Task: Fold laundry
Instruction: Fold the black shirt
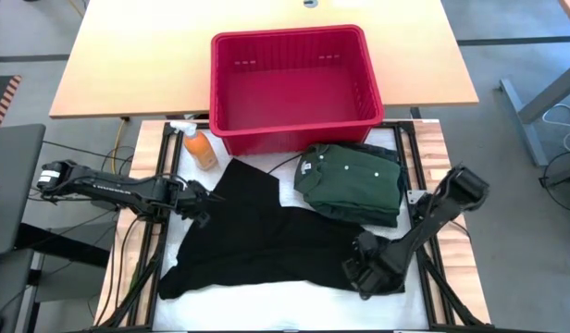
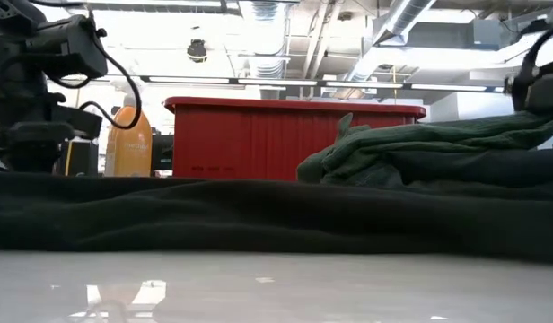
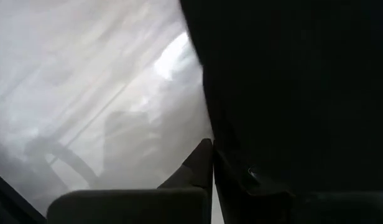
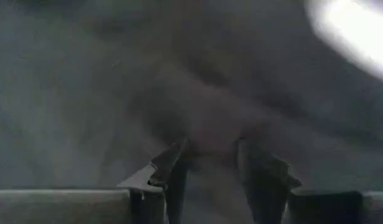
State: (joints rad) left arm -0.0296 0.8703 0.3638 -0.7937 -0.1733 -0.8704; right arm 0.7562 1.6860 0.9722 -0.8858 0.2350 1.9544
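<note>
While the black garment (image 1: 266,236) lies spread flat across the white table top (image 1: 266,314), the left gripper (image 1: 200,208) sits at its left edge with its fingers pressed together; its wrist view shows them meeting beside the dark cloth, though whether any fabric is pinched between them cannot be told. The right gripper (image 1: 364,273) rests low on the black garment's right end, near the front of the table, and its wrist view shows the two dark fingers (image 4: 173,165) standing apart over blurred dark fabric, with nothing clamped between them. A folded dark green buttoned shirt with a white neck label (image 1: 350,180) lies on the right side of the table, just behind the black garment and in front of the red plastic basket (image 1: 294,79). An orange bottle (image 1: 202,148) stands by the basket's left front corner. From the low view the green shirt (image 2: 420,148) rises as a soft mound above the black cloth (image 2: 258,215).
</note>
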